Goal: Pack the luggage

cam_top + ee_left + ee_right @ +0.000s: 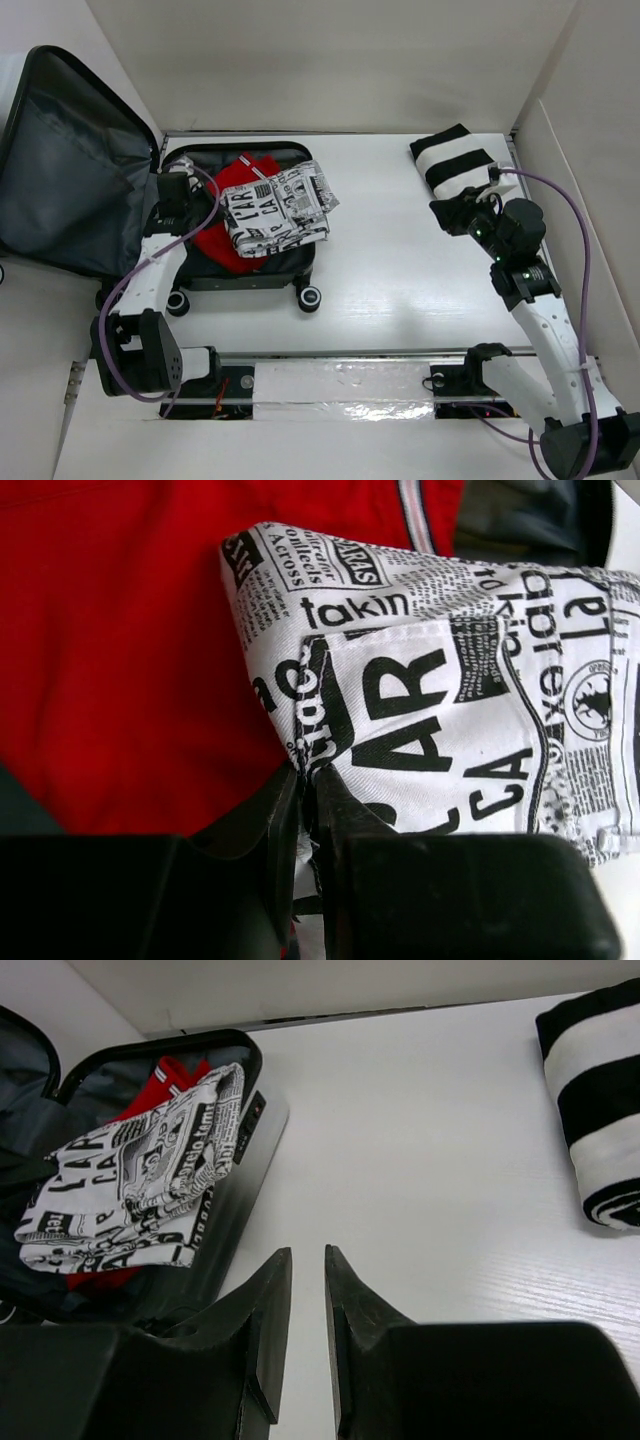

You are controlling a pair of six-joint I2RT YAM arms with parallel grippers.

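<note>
Shows the luggage [250,278] at the far left of the table [400,280], open, cavity facing up, lid [70,170] standing out to the left and leaning up against the side wall. Reads the long axis as near-to-far, with the wheels [310,297] at the near end, pointing toward the arm bases. Holds a red garment [212,245] in the base shell, with a newsprint-pattern garment [275,210] on top, lapping over the right rim toward the table. Puts the left gripper [308,785] inside the shell at that garment's left edge, fingers pressed together on the stitched hem, so likely pinching it. Makes the left arm clearly the nearer one to the case. Finds the right gripper [308,1260] well apart to the right, high over bare table, fingers parted by a narrow gap, nothing between them. Places a folded black-and-white striped cloth [455,160] at the far right, just beside that gripper. Calls, probably, for a leftward drag of the overhanging garment, across the short axis, to seat it inside the rim. Leaves the striped cloth to the right arm, with a long leftward carry to the case. Risks fabric caught on the rim at closing.
</note>
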